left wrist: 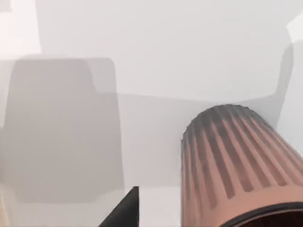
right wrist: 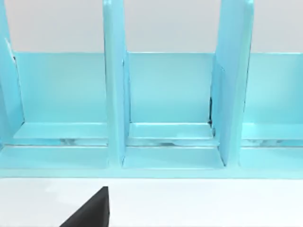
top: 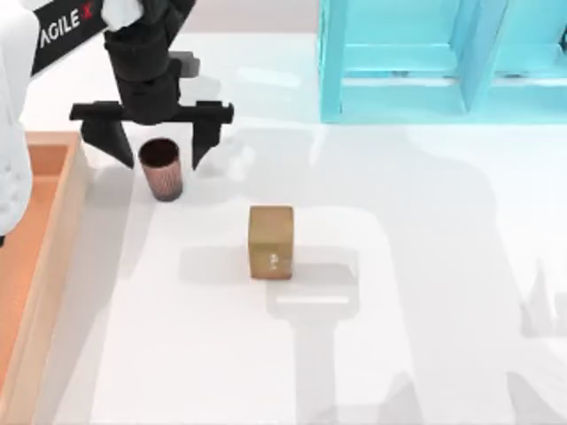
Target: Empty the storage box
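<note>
Top view: the storage box point(top: 35, 266), a shallow rectangular tray of light orange-brown wood with thick pale rims and a flat bottom, lies at the table's point(top: 425, 266) 9 o'clock edge; the part of its floor in view holds nothing. Just beside its rim, toward 11 o'clock, a ribbed reddish-brown cup point(top: 162, 168) with a dark rim stands upright on the white table; what it holds cannot be told. The left gripper point(top: 158, 142) hangs over the cup, its black fingers spread wide to either side of it, grasping nothing. A small tan cube point(top: 271, 242) sits near the centre. A turquoise shelf unit point(top: 443, 62) of smooth upright-walled compartments stands at 1 o'clock. Left wrist view: the cup's point(left wrist: 236, 165) fluted wall.
</note>
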You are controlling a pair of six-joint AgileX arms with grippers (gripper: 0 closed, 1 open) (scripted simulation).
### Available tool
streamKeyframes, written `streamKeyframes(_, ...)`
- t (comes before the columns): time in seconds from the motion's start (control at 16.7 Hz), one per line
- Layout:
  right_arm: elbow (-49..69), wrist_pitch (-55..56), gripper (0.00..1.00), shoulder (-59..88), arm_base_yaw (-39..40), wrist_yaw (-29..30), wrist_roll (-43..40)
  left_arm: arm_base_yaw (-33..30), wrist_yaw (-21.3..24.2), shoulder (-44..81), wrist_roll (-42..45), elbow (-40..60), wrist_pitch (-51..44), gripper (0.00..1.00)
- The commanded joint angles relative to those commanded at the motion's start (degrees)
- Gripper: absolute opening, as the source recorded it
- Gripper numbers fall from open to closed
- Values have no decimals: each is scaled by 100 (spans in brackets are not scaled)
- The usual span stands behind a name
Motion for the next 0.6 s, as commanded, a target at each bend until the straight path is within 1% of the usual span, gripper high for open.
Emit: streamKeyframes(0.6,0,0,100,0,0,0,0,4,-9,23,-5,82,-61,100)
